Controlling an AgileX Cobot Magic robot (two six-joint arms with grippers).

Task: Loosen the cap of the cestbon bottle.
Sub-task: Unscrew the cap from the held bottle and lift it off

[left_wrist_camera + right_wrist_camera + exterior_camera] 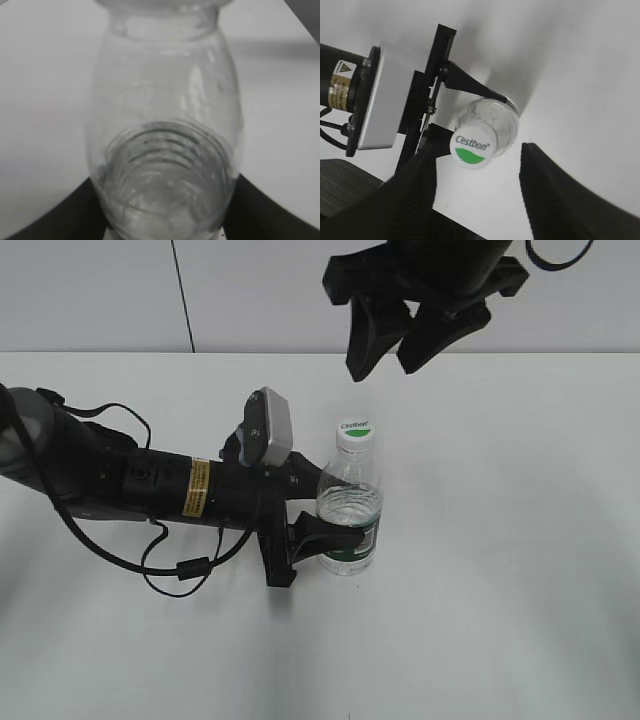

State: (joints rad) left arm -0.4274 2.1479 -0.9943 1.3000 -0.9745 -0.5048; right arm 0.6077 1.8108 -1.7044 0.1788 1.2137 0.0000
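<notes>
we see a white table (520, 570) filling the exterior view, with a pale wall behind it; across the left of it lies our left arm (120, 475), black and stretched out low, a yellow sticker on its body and a grey wrist camera (268, 427) mounted near its end; its cables trail on the surface beside it; the left gripper (335, 530) is closed around the cestbon bottle (350, 510), one dark finger (325, 533) pressed on the near side of the body just above the dark green label; the bottle stands upright near the middle of the table; in the left wrist view the clear ribbed bottle (162, 150) fills the picture, with a dark finger at each lower corner against its sides; above it, high in the exterior view, the right gripper (395, 345) hangs clear of the bottle with its jaws parted wide and nothing between them; in the right wrist view its two black fingers (555, 195) stand either side of the cap (474, 145), apart from it; the cap (354, 430) is white, round, seated on the neck, marked with a green shape and small lettering.
</notes>
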